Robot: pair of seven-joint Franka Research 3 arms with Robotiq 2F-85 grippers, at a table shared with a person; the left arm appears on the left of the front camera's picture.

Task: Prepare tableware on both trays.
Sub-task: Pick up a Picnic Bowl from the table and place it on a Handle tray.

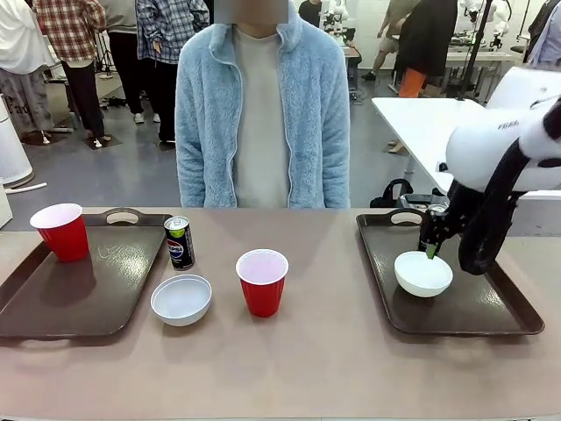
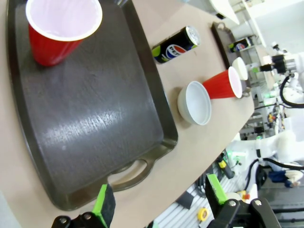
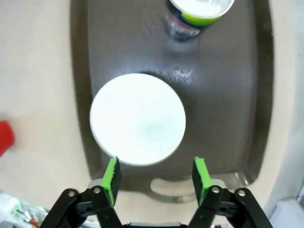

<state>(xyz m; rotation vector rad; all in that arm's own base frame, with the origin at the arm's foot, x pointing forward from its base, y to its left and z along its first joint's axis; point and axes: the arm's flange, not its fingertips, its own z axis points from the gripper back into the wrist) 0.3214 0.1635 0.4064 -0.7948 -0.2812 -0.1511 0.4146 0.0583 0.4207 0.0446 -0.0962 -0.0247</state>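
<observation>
The right gripper [image 3: 156, 164], fingers apart, hangs just over a bowl [image 3: 137, 118] with a can [image 3: 190, 19] beyond on the right tray [image 3: 223, 95]; the left gripper [image 2: 157, 187], fingers apart, faces the left tray [image 2: 95, 123] holding one cup [image 2: 57, 28]; the other cup [image 1: 262, 281], other bowl [image 1: 181, 299] and other can [image 1: 180, 243] wait outside.

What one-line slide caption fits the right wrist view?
Right hand open over a white bowl on a brown tray, with a green-topped can standing beyond the bowl.

Left tray [image 1: 105, 281] on tabletop [image 1: 307, 368] left side: cup [image 1: 61, 231] in far-left corner. Between trays: can [image 1: 180, 242], bowl [image 1: 181, 299] before it, second cup [image 1: 262, 281] right of bowl. Right tray [image 1: 491, 307]: second bowl [image 1: 423, 273], second can [image 3: 194, 16] behind.
</observation>
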